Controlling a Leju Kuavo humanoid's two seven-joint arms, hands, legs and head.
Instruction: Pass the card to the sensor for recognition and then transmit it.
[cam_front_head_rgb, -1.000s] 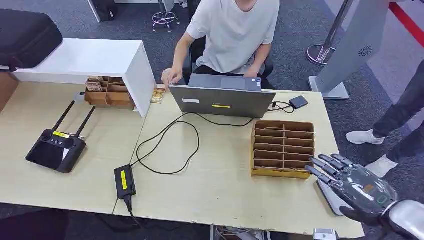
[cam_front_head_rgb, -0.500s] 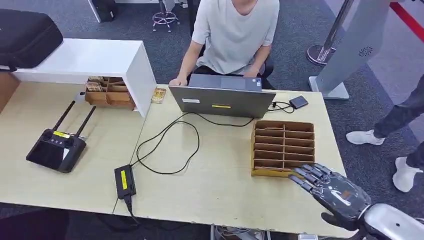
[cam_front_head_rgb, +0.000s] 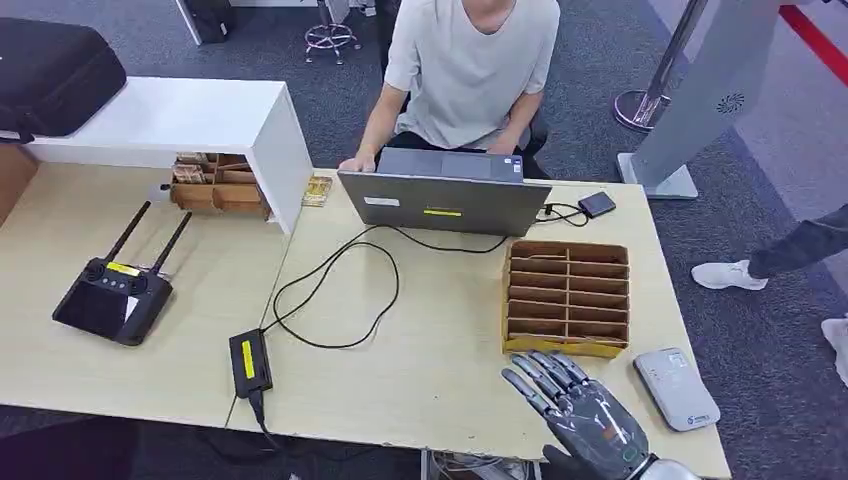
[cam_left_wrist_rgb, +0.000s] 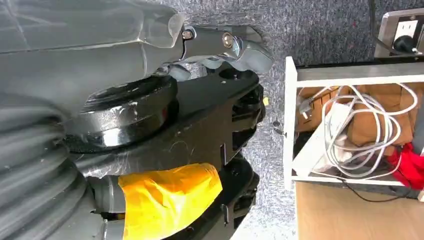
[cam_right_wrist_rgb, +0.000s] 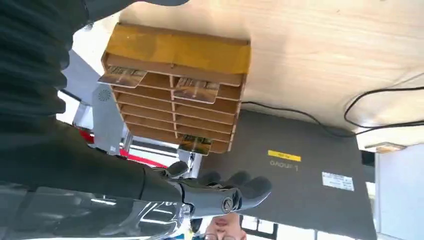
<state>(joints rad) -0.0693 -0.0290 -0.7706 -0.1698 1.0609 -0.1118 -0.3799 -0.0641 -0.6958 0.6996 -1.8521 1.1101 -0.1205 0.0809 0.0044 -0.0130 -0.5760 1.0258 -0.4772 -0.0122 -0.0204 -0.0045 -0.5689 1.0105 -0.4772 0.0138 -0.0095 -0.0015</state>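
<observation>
In the head view we see the right robot hand (cam_front_head_rgb: 580, 415) over the near edge of the light wooden worktop (cam_front_head_rgb: 430, 330), just in front of the cardboard card rack (cam_front_head_rgb: 566, 296). Its fingers are stretched forward and slightly apart, and we see nothing held in them. To its right, near the worktop's corner, lies the flat grey sensor (cam_front_head_rgb: 677, 389), apart from the hand. The rack stands between the hand and the open grey laptop (cam_front_head_rgb: 445, 196), where a seated person in a pale shirt (cam_front_head_rgb: 470, 60) rests a hand. A black cable (cam_front_head_rgb: 335, 290) loops from the laptop toward a black power brick (cam_front_head_rgb: 250, 362) with a yellow label. Further left sit a black remote controller (cam_front_head_rgb: 112, 298) with two antennas and a white shelf unit (cam_front_head_rgb: 180, 125) with small cardboard boxes beneath it.

In the left wrist view the left robot hand (cam_left_wrist_rgb: 220, 45) shows as grey fingers drawn close together over grey carpet; whether they hold anything we cannot tell. Beside them is a white box (cam_left_wrist_rgb: 350, 130) holding tangled white cables.

In the right wrist view the right robot hand (cam_right_wrist_rgb: 220, 192) reaches out with fingers extended and empty. Beyond it the card rack (cam_right_wrist_rgb: 175, 90) shows cards (cam_right_wrist_rgb: 192, 87) resting in several of its slots, two in the row nearest the yellow-taped edge and one in a farther slot. The laptop lid (cam_right_wrist_rgb: 300, 170) lies past the rack.
</observation>
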